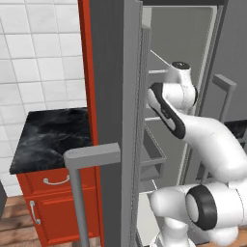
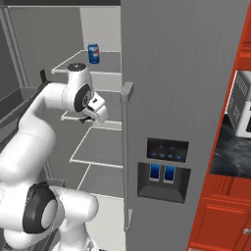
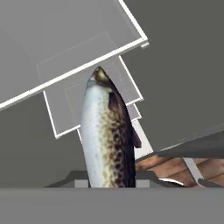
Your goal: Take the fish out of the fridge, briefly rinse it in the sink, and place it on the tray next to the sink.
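Observation:
A speckled brown and silver fish [image 3: 107, 140] stands out from between my fingertips in the hand view, clear of the white-edged shelves [image 3: 87, 74] behind it. My gripper [image 3: 109, 179] is shut on the fish at its lower end. In the right base view the gripper [image 2: 92, 115] is inside the open grey fridge [image 2: 166, 73], at the height of the middle shelf [image 2: 110, 125]. In the left base view the arm [image 1: 173, 103] reaches past the open fridge door [image 1: 113, 96] into the pale interior, and the hand is hidden there.
A blue can [image 2: 93, 53] stands on the top shelf. The left fridge door and its bar handle [image 1: 84, 164] are close beside the arm. The right door carries a dispenser panel [image 2: 164, 169]. Red cabinets with a black counter [image 1: 48, 135] flank the fridge.

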Motion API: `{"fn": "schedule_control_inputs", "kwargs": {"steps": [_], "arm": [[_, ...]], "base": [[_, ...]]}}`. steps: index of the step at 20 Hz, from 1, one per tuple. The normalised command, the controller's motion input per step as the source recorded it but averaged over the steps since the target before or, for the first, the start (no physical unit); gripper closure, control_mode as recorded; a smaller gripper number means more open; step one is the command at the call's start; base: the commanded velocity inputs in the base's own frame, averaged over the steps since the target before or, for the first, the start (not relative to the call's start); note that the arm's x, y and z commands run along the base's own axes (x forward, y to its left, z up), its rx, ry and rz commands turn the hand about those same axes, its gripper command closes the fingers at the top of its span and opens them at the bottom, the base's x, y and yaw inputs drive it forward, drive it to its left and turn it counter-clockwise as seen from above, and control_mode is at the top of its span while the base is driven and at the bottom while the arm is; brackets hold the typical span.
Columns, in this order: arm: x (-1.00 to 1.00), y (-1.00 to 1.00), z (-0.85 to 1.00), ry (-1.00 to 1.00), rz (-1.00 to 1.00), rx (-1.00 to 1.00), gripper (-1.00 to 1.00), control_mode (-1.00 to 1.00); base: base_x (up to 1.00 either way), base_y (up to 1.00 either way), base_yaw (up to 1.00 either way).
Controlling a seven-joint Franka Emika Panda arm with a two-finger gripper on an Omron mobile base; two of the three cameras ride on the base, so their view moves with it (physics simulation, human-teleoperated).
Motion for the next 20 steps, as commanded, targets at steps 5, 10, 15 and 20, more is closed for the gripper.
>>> {"fn": "schedule_control_inputs", "kwargs": {"steps": [5, 10, 15, 20], "arm": [[-1.0, 0.01, -0.03, 0.0, -0.18, 0.03, 1.0, -1.0], [0.0, 0.0, 0.0, 0.0, 0.0, 0.0, 1.0, 1.0], [0.0, 0.0, 0.0, 0.0, 0.0, 0.0, 1.0, 1.0], [0.0, 0.0, 0.0, 0.0, 0.0, 0.0, 1.0, 1.0]], "base": [[0.0, 0.0, 0.0], [-1.0, 0.01, -0.61], [-0.99, 0.02, -0.76], [-0.39, -0.55, -0.78]]}}
